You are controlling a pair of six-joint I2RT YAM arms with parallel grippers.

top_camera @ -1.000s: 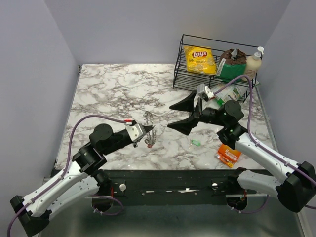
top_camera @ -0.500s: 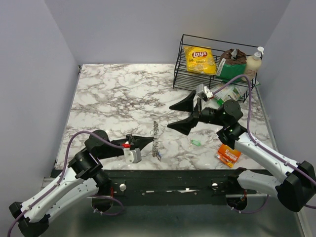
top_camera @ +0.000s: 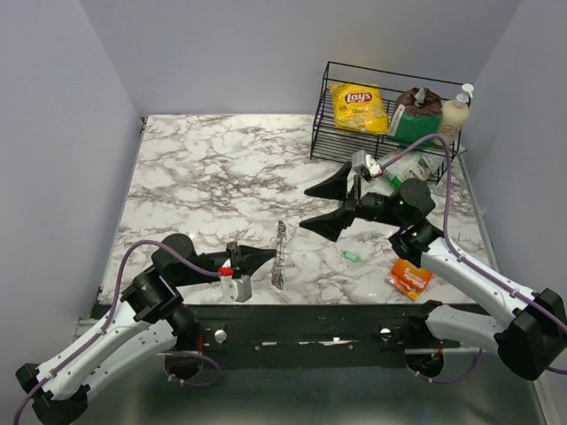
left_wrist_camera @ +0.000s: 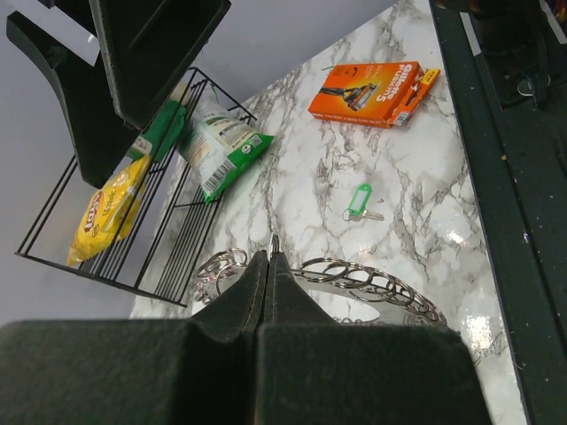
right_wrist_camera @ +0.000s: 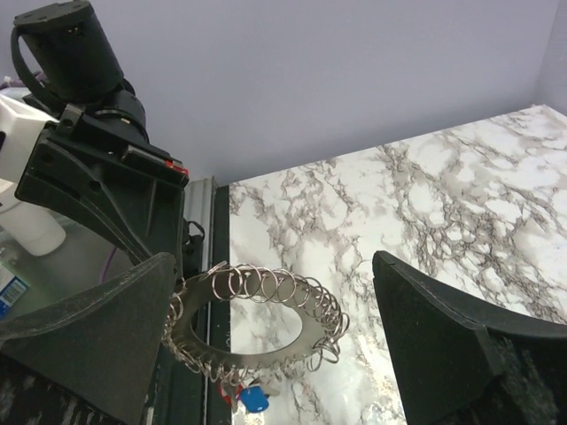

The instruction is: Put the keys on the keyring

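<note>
Pinching keyring point(top_camera: 280, 255) upright by its rim with left gripper point(top_camera: 269, 255), near table's front edge
Holding right gripper point(top_camera: 332, 205) spread wide, empty; green key point(top_camera: 351, 257) loose on marble near Gillette box point(top_camera: 410, 280) (Lay's bag point(top_camera: 358, 107) in basket point(top_camera: 337, 142)).

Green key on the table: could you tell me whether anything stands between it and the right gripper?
Nothing visible does. The green key lies alone on the table near the open right gripper. The keyring, pinched by the left gripper, stands to its left, the orange packet to its right.
</note>
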